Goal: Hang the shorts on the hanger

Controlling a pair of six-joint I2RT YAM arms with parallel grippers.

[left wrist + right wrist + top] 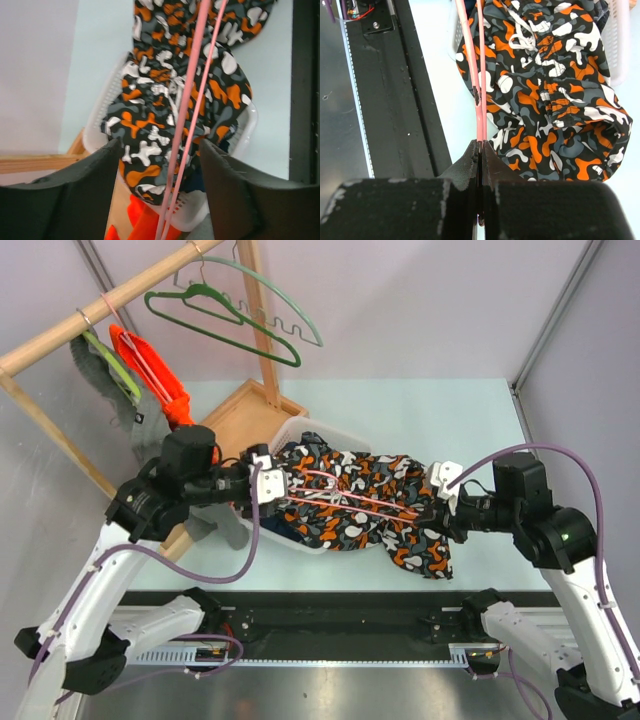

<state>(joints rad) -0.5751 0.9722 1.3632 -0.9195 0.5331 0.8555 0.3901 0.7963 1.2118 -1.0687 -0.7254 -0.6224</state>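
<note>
Top view: the floppy dark cloth shorts printed with orange, white and grey blobs (385, 480) lie at the middle of the pale green table (480, 420). Their 9 o'clock end is heaped over the white slatted plastic basket (325, 430), and their 4 o'clock end trails down onto the tabletop. Above the cloth, running from 9 to 3 o'clock, the thin pink wire hanger (345, 502) is held in the air, with one arm at each end of it.

At the 3 o'clock end, the right gripper (438, 502) has a firm hold. Its wrist camera shows the black fingers (465, 165) pressed tight together on the tip of the hanger (482, 100), the two pink wires leading straight away from the pinch. The shorts (555, 100) sit just to the right of the wires, bunched at the waistband with a white drawstring showing, and the basket (620, 40) is at the far edge.

At the 9 o'clock end is the left gripper (268, 480). Its own camera shows it spread wide (160, 146), with the hanger (184, 110) passing through the gap and neither finger touching it. Beyond, the shorts (150, 100) spill over the basket (97, 125).

At 10 o'clock on the table stands a wooden clothes rack (100, 315). From it hang a plain orange garment (150, 375), a thick dark green hanger (230, 325) and a pale green wavy-barred hanger (290, 325).
</note>
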